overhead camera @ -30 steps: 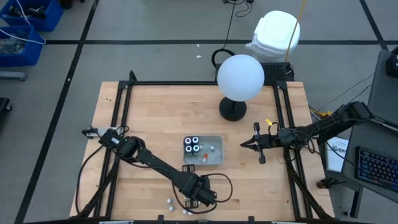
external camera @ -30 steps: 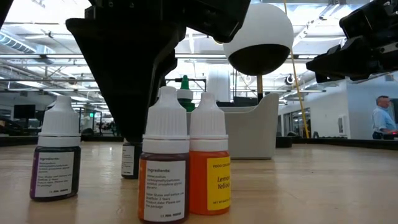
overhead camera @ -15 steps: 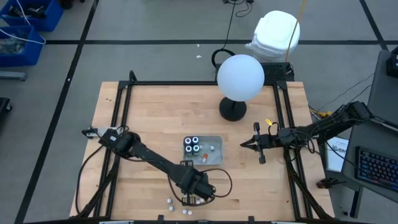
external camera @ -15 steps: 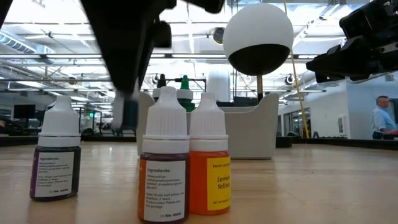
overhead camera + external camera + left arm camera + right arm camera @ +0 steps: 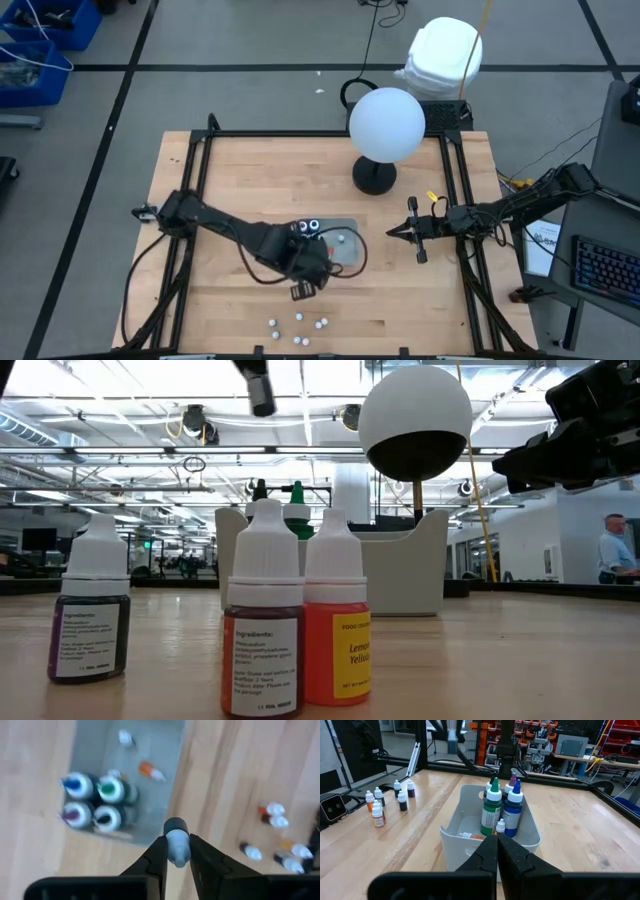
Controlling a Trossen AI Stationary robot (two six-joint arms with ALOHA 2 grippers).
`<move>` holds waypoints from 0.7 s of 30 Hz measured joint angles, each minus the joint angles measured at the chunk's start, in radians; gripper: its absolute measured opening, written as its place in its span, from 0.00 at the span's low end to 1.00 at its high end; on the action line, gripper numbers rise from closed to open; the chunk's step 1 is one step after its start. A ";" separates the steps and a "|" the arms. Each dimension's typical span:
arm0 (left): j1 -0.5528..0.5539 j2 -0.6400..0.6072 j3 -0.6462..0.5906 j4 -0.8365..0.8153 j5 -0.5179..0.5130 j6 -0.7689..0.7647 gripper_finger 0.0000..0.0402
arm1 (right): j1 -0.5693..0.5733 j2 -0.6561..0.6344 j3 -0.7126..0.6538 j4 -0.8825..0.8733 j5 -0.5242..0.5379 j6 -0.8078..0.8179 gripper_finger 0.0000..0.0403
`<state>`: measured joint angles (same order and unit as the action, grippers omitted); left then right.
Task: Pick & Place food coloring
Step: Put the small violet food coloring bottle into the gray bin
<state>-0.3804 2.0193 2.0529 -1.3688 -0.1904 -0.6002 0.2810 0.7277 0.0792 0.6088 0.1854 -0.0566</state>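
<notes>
My left gripper (image 5: pixel 176 856) hangs high above the table, just on the near side of the clear tray (image 5: pixel 345 255), shut on one small food coloring bottle (image 5: pixel 258 385). The tray holds several larger bottles (image 5: pixel 92 802) standing upright and small ones (image 5: pixel 150 770), an orange one lying flat. Several more small bottles (image 5: pixel 298 322) stand near the table's front edge; three of them, purple (image 5: pixel 90 610), brown-red (image 5: pixel 263 630) and yellow (image 5: pixel 337 625), fill the low view. My right gripper (image 5: pixel 496 847) waits shut to the right of the tray (image 5: pixel 392 233). My left gripper pinches the small bottle by its pale cap end (image 5: pixel 177 851) between the two fingers. The fingers come from above, pointing steeply down. The bottle's dark body (image 5: pixel 175 827) hangs below the fingertips, roughly upright and lifted well clear of the table.
A black lamp foot (image 5: pixel 373 175) with a white globe (image 5: pixel 387 123) stands at the table's far side. A black frame rail (image 5: pixel 200 150) borders the tabletop. Bare wood lies left of the tray.
My left gripper has risen from the bottles at the table's near edge and gone toward the far edge, up to the tray. With it a small dark bottle that stood on the table has been lifted clear and carried high.
</notes>
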 joint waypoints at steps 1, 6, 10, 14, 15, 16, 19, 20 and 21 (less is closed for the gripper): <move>0.008 0.000 0.000 0.029 -0.010 0.024 0.18 | 0.000 0.000 0.000 0.000 0.000 0.000 0.00; 0.074 0.017 0.000 0.181 0.013 0.178 0.15 | 0.000 0.000 0.000 0.001 0.000 -0.003 0.00; 0.141 0.031 0.000 0.254 0.014 0.267 0.14 | 0.000 0.000 0.000 0.002 0.000 -0.010 0.00; 0.202 0.050 0.000 0.270 0.014 0.292 0.17 | 0.000 0.000 0.000 -0.003 0.000 -0.017 0.00; 0.215 0.058 0.000 0.272 0.014 0.292 0.17 | 0.000 0.000 0.000 -0.005 0.000 -0.019 0.00; 0.224 0.070 0.000 0.272 0.014 0.292 0.17 | 0.000 0.000 0.000 -0.005 0.000 -0.020 0.00; 0.244 0.096 0.000 0.268 0.014 0.292 0.15 | 0.000 0.000 0.000 -0.016 0.000 -0.019 0.00; 0.247 0.105 0.000 0.268 0.014 0.292 0.15 | 0.000 0.000 0.000 -0.017 -0.001 -0.020 0.00; 0.249 0.112 0.000 0.268 0.014 0.293 0.15 | 0.000 0.000 0.000 -0.016 -0.001 -0.020 0.00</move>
<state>-0.1313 2.1315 2.0525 -1.1011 -0.1761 -0.3076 0.2810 0.7276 0.0792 0.5930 0.1844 -0.0764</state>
